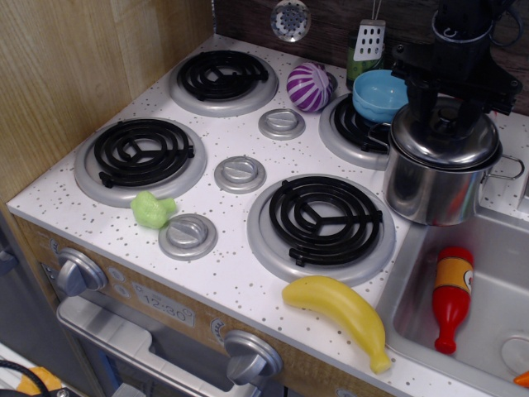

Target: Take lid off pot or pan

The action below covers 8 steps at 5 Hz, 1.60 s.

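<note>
The pot [436, 186] stands at the right edge of the stovetop [240, 265], just beside the sink [488, 273]. The lid [446, 141] sits on the pot's rim, seemingly a little tilted. The black gripper [449, 116] reaches down onto the lid's middle, its fingers to either side of the knob; whether they pinch it cannot be told. Behind the pot is a blue bowl [382, 93]; in front, a banana [339, 313]. A red bottle [452, 296] lies in the sink.
</note>
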Tool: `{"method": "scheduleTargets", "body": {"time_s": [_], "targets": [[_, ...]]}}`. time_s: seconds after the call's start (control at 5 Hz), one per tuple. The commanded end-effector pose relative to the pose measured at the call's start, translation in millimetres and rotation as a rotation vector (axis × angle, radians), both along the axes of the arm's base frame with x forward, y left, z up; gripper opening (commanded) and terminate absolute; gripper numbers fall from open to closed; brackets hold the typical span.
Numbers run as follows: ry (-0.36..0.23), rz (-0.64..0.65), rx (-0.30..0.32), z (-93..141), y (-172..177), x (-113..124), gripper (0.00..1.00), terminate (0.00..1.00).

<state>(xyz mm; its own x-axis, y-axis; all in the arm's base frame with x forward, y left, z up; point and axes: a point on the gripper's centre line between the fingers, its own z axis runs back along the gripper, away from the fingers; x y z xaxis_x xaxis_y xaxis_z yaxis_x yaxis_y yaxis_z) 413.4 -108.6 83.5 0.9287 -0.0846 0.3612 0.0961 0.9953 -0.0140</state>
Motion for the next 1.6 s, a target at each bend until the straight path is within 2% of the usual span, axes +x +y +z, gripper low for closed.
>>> {"method": "scheduleTargets", "body": {"time_s": [0.0, 0.2, 0.4, 0.6, 0.8, 1.0, 1.2, 1.4], "targets": [[-0.016, 0.001, 0.009, 22, -1, 3, 0.0, 0.0], [0.001, 0.014, 0.029, 33, -3, -2, 0.0, 0.0], [-0.005, 0.021, 0.11, 57, -3, -6, 0.0, 0.0], [0.04, 0.061, 0.148, 78, 4, -16, 0.0, 0.0], [0.064, 0.128, 0.164, 77, 21, -45, 0.0, 0.0], [0.091, 0.171, 0.155, 69, 32, -71, 0.0, 0.0], [0.088, 0.189, 0.13, 45, 41, -92, 0.0, 0.0], [0.104, 0.195, 0.153, 13, 48, -94, 0.0, 0.0]]}}
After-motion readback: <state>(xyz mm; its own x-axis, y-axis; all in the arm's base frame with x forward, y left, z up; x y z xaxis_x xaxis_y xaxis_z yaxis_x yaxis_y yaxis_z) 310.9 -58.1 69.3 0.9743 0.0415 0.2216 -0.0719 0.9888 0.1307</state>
